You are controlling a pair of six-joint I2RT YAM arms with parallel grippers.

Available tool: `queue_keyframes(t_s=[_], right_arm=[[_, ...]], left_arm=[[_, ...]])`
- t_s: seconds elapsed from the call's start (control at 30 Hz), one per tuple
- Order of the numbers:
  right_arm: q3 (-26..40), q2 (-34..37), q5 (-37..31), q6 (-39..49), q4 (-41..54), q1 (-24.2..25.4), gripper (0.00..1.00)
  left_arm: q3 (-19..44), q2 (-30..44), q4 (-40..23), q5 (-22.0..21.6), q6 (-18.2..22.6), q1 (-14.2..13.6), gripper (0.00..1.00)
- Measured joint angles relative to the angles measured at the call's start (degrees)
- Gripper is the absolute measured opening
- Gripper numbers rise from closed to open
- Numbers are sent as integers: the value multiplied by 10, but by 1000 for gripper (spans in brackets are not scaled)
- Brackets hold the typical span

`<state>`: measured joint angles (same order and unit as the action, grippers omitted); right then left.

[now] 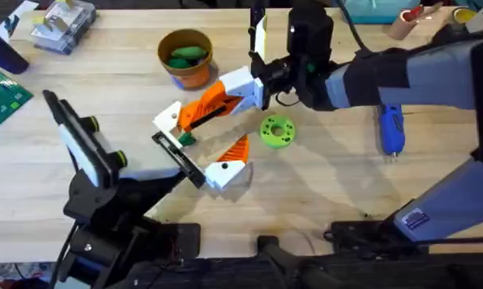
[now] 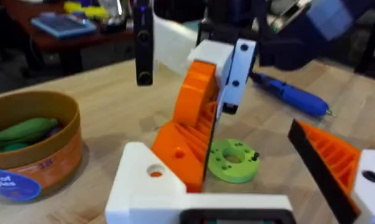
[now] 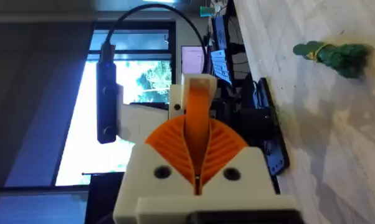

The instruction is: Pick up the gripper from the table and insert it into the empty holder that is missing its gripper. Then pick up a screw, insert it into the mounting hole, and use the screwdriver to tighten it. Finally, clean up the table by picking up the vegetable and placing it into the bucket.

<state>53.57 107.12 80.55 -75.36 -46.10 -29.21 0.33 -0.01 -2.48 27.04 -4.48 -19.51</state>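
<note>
mid-insertion, by the look of it. pinching the orange-and-white piece (image 1: 213, 100) by its upper right end with the right tool (image 1: 265, 80), pads pressed onto it, near frame centre. held off the worktop (image 1: 322, 185), slanting, long axis from upper right down to lower left, lower white end right at the upper left end of the holder (image 1: 177, 156); cannot tell whether seated there or only touching. down-left of the right tool, then, that holder: a black bar running upper left to lower right, crosswise to the piece, at the tip of the arm in the lower left of frame. probably calls for a push along the piece's own axis, down-left, with the bar kept steady. cannot tell the left tool's state. over at right, nearer the right arm's side, the blue screwdriver (image 1: 391, 128), untouched. lying on the worktop, the dark green vegetable (image 3: 334, 55), not yet in the bucket (image 1: 195, 74) at upper centre.
</note>
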Motion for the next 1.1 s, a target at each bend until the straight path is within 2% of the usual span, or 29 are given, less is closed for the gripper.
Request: queue_keyframes(t_s=[0.43, 0.8, 1.1], right_arm=[[11, 14, 12, 8, 2, 1, 21], [27, 42, 15, 9, -3, -23, 22], [35, 44, 10, 9, -1, -28, 22]], left_arm=[[1, 0, -2, 9, 7, 0, 991], [1, 0, -6, 55, -8, -1, 992], [1, 0, -6, 50, -7, 0, 991]])
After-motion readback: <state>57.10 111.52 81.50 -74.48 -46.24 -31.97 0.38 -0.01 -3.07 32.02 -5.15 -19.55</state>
